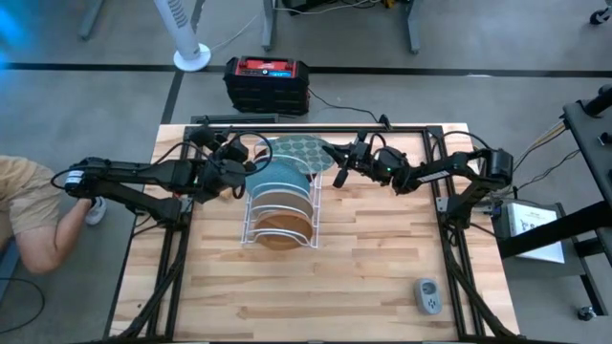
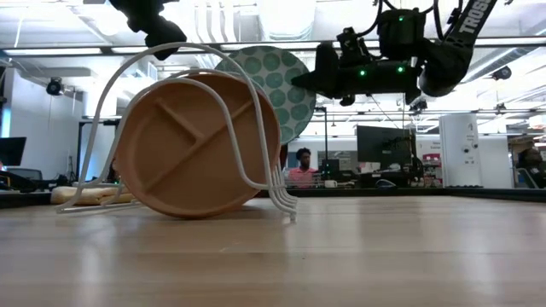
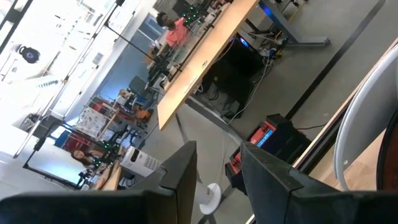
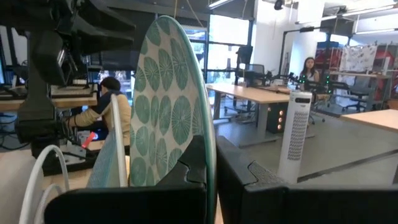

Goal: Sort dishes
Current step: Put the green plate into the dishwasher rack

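On the wooden bench (image 1: 382, 258), the right hand (image 4: 211, 163) is pinching the rigid, slippery teal-dotted plate (image 4: 166, 102) by its rim at frame centre; the left hand (image 3: 219, 163) is hovering open, empty.

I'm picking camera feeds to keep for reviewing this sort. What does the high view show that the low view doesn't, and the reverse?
High view only: a small grey device on the table's near right, a sleeved person at left, the light blue round plate.
Low view only: the brown wooden divided plate's compartments.
Both: the white wire rack, and the right pincer gripping the pale teal-dotted round plate.
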`<state>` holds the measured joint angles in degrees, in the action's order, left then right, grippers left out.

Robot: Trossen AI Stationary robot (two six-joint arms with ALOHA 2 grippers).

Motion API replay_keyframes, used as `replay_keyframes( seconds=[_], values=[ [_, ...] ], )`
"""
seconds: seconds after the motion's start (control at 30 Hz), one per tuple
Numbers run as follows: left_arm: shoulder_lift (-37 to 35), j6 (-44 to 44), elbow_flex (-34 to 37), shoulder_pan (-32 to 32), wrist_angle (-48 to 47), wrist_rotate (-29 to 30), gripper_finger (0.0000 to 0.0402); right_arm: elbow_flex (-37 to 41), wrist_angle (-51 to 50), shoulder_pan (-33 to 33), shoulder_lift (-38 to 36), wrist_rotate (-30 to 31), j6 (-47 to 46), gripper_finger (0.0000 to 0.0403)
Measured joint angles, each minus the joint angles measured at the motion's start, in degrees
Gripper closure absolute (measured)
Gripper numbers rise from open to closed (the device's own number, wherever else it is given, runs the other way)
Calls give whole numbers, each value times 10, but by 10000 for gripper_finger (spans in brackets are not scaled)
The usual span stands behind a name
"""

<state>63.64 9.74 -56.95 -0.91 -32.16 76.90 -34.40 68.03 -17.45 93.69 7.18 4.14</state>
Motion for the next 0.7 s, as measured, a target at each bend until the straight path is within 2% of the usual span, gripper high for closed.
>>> replay_keyframes(
  seconds=[0.7],
  values=[
    [0,-12,1,7,0,0,288,-9,0,3,28,3,4,403]
  ],
)
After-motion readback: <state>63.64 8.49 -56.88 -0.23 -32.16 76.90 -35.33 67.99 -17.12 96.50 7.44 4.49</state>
